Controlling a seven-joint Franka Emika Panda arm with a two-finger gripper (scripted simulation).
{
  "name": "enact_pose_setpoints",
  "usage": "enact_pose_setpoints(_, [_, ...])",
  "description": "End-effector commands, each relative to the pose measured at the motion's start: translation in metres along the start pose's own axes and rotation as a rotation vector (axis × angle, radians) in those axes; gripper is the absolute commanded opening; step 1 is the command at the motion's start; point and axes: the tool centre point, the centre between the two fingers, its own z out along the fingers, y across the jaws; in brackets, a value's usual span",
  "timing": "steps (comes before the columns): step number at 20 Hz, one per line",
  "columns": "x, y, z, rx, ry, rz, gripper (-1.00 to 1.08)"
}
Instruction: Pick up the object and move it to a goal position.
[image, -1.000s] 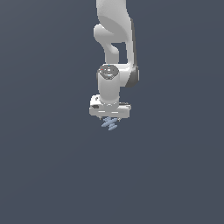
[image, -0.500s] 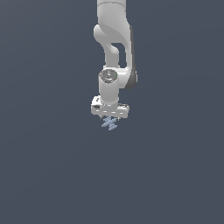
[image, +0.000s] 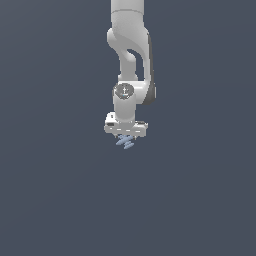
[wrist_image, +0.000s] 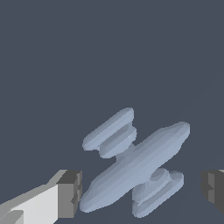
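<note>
Featureless dark grey ground surrounds everything. Since a second ago the gripper (image: 126, 136) has sunk closer over the pale blue object (image: 125, 142), fingers (wrist_image: 70, 194) spread either side, not yet gripping.

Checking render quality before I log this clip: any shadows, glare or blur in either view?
Exterior view: flat, even light, no cast shadows on the dark ground, mild shading on the gripper; the object is tiny and hard to resolve. Wrist view: sharp, no glare, the object faceted with soft shading.
</note>
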Motion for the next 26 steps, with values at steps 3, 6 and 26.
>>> enact_pose_setpoints(3, [-0.001,0.0,0.021,0.0,-0.001,0.001,1.0])
enact_pose_setpoints(6, [-0.001,0.0,0.03,0.0,-0.001,0.002,1.0])
enact_pose_setpoints(26, [0.003,-0.009,0.031,0.0,0.002,0.002,-1.0])
